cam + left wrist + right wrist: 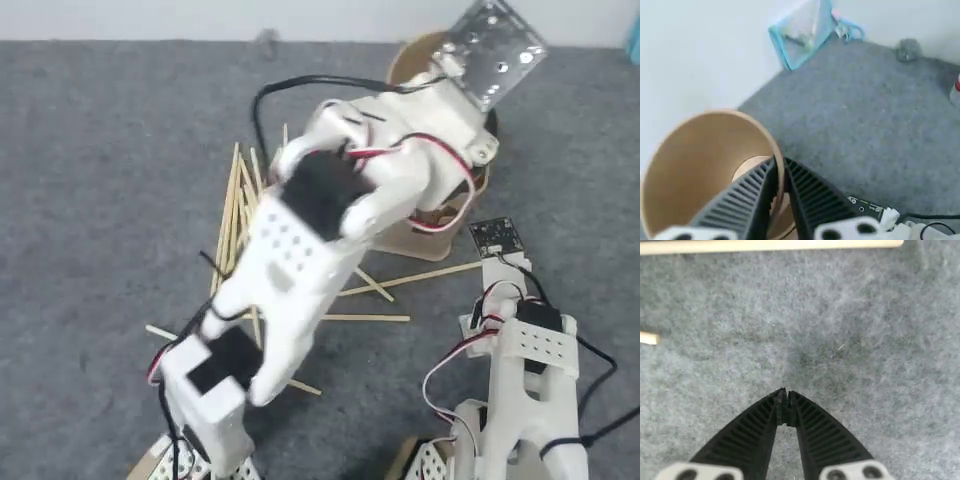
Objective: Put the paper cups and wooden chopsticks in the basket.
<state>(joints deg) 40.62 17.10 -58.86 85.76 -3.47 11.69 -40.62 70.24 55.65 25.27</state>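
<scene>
Left hand [780,166] pinches paper cup [695,150] by rim, mouth facing its wrist.

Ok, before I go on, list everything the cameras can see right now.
paper cup: one, tan, its wall pinched in the left gripper.
basket: one, beige, boxy with rounded corners, far side of the table, partly under the left arm.
chopsticks: many, too overlapped to count, pale wood, scattered on the carpet near the basket.
carpet: grey, covers the table.
bag: one, light blue, against the wall.
left gripper: black fingers, shut on the paper cup's wall.
right gripper: black fingers, shut, empty, over bare carpet.
left arm: white, stretched towards the basket.
right arm: white, folded at the near edge.
</scene>
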